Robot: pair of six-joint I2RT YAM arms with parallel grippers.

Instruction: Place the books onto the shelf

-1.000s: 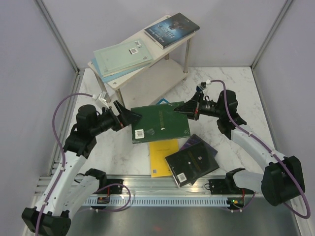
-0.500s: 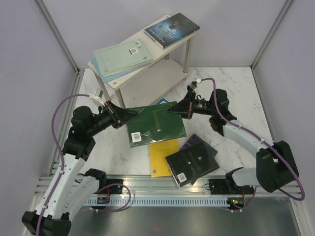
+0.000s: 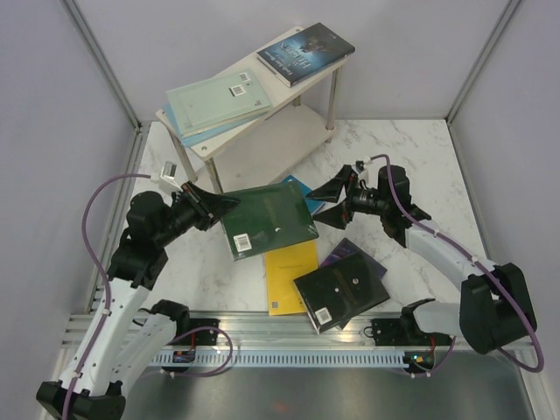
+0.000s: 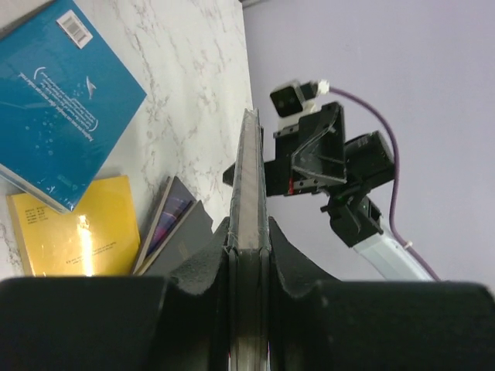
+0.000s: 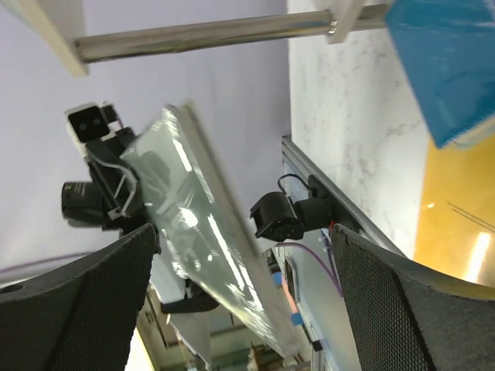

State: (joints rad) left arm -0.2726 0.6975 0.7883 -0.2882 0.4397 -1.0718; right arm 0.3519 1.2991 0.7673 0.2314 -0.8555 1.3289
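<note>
Green book (image 3: 269,219): lifted over the middle of the worktop (image 3: 411,166), just in front of the shelf (image 3: 262,144), barcode face up, roughly level.
Long axis: left to right across the worktop. The right end is a little nearer the back edge. The left short edge is in the grip and the right short edge hangs free.
Left end effector (image 3: 220,206): clamped tight on the green book's left edge. In the wrist view the book stands edge-on between the two fingers.
Right end effector (image 3: 329,201): spread wide with nothing in it, just beside the book's right edge and not touching it.
Step in hand: judged to be a handover. The left arm alone carries the book, which is not yet on the shelf.
Next move: bring the right end effector in and close it on the book's free edge. Then slide the book in flat over a board and open the fingers. The thin metal legs and the stack on top leave little room for a tilted approach.
Risk: held by one edge only, the book may sag or twist in the grip.
Shelf: at the back-left of the worktop. The top board carries a pale green book (image 3: 219,101) on a light blue book (image 3: 219,127), with a dark blue book (image 3: 306,52) at the right end.
Left on the worktop: teal book (image 4: 62,100) partly under the lifted one; yellow book (image 3: 291,273), purple book (image 3: 348,252) and black book (image 3: 343,293) overlapping near the front edge.
</note>
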